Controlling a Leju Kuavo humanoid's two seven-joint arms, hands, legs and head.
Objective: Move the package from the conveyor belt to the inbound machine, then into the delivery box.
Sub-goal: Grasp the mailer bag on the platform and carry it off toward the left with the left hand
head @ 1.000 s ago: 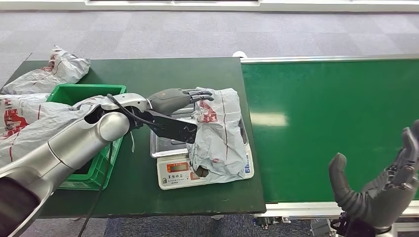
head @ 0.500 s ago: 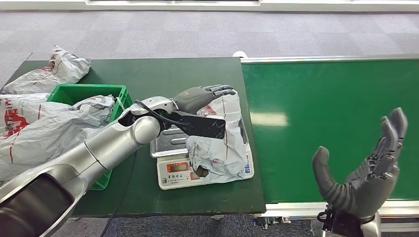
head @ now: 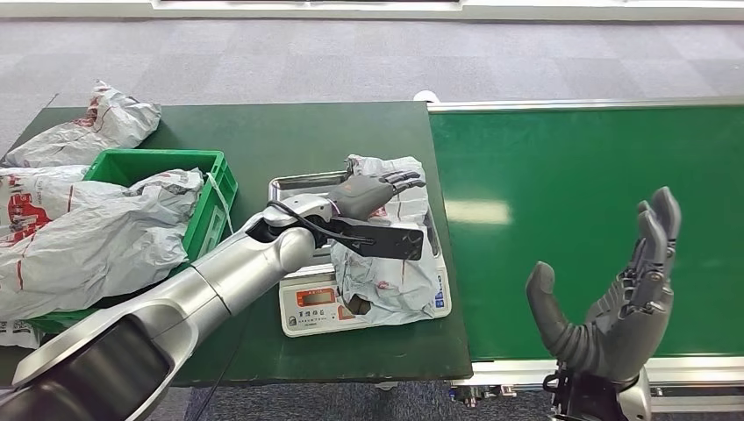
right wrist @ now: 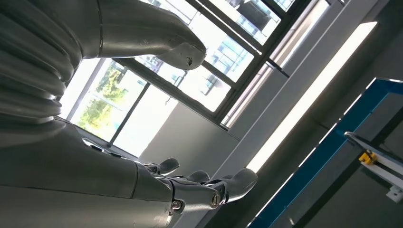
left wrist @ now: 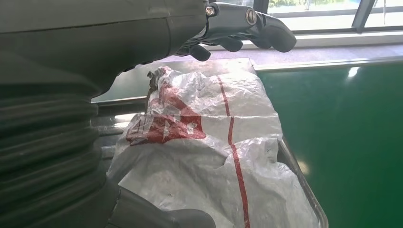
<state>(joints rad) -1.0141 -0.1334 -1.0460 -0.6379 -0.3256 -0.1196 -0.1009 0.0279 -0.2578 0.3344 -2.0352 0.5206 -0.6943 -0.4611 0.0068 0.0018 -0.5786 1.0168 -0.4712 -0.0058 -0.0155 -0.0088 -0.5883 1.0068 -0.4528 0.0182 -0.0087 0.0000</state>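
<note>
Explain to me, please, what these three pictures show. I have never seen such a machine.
This is a humanoid robot with two silver arms. The wide picture looks down from its head. The left robot hand hovers with fingers spread over a white package lying on a weighing scale, but holds nothing. The right robot hand is raised, open and empty, above the green conveyor belt. A green box at the left holds more bags. The other two pictures come from cameras at the wrists: the left one sees the same package close up; the right one points toward windows.
</note>
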